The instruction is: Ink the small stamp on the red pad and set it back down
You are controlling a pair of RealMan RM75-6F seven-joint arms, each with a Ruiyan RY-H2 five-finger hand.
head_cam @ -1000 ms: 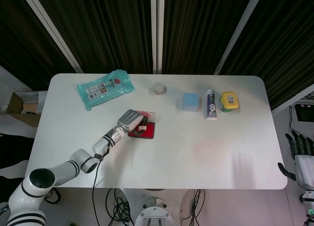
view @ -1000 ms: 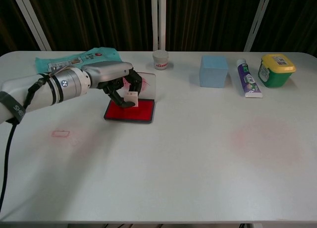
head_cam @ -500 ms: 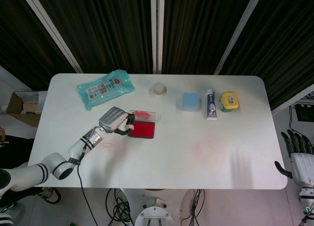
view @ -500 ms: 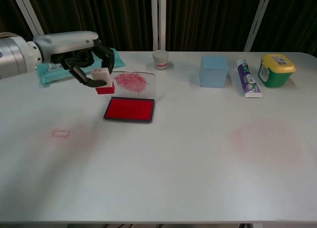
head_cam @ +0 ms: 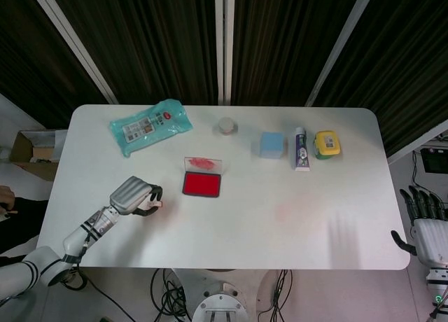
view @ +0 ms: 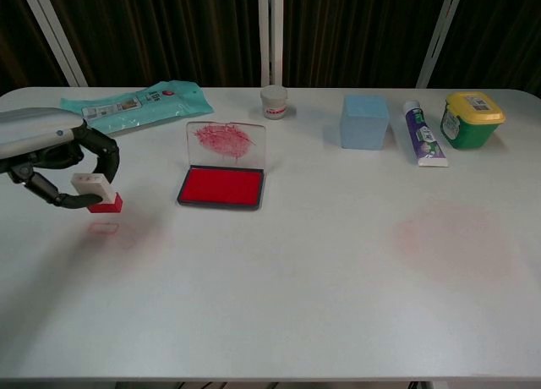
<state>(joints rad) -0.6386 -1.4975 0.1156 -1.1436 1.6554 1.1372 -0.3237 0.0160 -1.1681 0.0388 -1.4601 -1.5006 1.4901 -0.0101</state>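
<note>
My left hand [view: 52,155] [head_cam: 133,194] grips the small stamp [view: 95,192], a white block with a red base, and holds it just above the table at the front left. A faint red outline mark [view: 104,228] lies on the table right below the stamp. The red ink pad [view: 221,187] [head_cam: 202,185] sits open to the right of the hand, its clear lid [view: 226,142] smeared with red ink and standing up behind it. My right hand [head_cam: 425,220] hangs off the table's right edge, fingers apart, holding nothing.
A teal wipes pack [view: 128,106] lies at the back left. A small white jar [view: 274,101] stands behind the pad. Further right are a blue box [view: 365,122], a tube [view: 423,136] and a green tub with a yellow lid [view: 471,118]. Faint pink stains [view: 452,235] mark the table's right side.
My left hand lifted the stamp off the red pad and carried it left and toward the front, down near the table over the red outline. The right hand barely moved.
</note>
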